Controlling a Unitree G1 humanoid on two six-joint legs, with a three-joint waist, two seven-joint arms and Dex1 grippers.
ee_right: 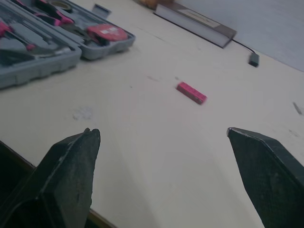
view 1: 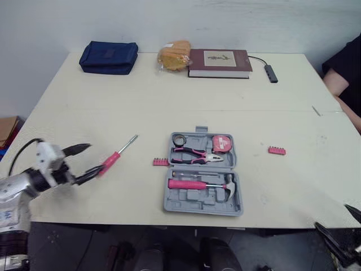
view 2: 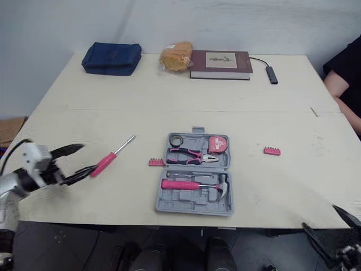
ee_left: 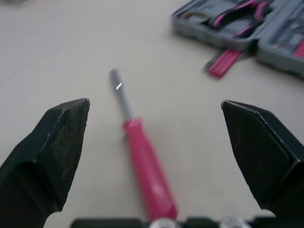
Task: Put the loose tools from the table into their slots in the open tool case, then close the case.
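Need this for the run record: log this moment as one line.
left tool: open around screwdriver handle, ungrasped | right tool: open, at table near edge | tool case: open | loose: screwdriver, pink bit strips

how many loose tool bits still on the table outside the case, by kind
screwdriver: 1
pink strips: 2
total: 3
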